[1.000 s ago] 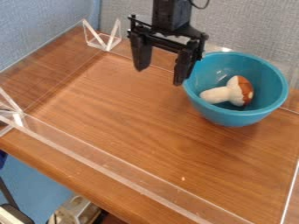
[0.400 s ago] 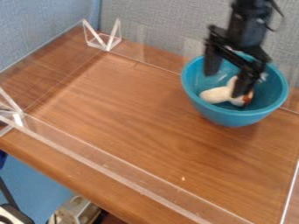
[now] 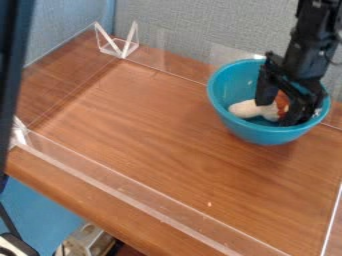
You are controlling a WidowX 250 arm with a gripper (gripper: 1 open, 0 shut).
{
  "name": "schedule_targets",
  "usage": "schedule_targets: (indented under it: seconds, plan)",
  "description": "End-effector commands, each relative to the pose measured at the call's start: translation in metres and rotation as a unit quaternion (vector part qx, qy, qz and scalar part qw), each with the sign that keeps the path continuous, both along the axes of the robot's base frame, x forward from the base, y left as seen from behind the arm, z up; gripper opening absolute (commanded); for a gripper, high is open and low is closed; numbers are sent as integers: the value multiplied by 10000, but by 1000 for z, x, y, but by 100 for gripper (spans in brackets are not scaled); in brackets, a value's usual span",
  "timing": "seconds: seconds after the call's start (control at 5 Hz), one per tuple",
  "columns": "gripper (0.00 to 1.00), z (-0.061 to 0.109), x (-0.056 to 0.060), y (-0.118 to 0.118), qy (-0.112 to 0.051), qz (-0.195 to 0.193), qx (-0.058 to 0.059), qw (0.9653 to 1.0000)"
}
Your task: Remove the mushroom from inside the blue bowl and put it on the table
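The gripper (image 3: 293, 103), black and angular, reaches down into the blue bowl from its upper right, fingers spread wide around the red-brown cap end of the mushroom (image 3: 258, 108). Whether they touch it I can't tell from here; the dark fingers cover much of the cap. The mushroom lies inside the bowl, its thick, rounded, cream-white stem pointing left, toward the bowl's wall. The bowl (image 3: 231, 112) is deep and round, with smooth, glossy teal-blue walls and a plain curved rim.

Under it, the table (image 3: 147, 140) is reddish-brown, its wood grain running in fine streaks, with a soft shine. Low clear acrylic walls (image 3: 114, 185) follow its edges, catching light in thin lines. A white angular bracket (image 3: 118, 42) stands at the far edge, toward the left. Behind that edge is a grey, rough-textured panel (image 3: 187, 25).

The bowl sits near the far right part of the table, close to the back edge. To its left and in front there is wide bare wood, flat and open, with plenty of room for moving.
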State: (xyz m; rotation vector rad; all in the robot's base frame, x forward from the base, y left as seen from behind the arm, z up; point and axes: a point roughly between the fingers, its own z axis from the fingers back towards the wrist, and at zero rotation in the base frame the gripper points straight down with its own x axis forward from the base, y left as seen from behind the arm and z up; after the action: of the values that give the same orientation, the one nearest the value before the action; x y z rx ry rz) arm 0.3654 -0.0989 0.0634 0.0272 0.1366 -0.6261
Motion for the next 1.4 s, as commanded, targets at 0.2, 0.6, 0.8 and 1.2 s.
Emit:
schedule_targets:
  seconds: [0.2, 0.6, 0.8, 1.2]
  plan:
    - [0, 19, 11, 2, -363, 68, -113, 9993]
    - [0, 31, 11, 8, -462, 119, -139, 9988]
    - [0, 37, 11, 11, -512, 136, -143, 9985]
    - [0, 48, 11, 19, -591, 154, -133, 9980]
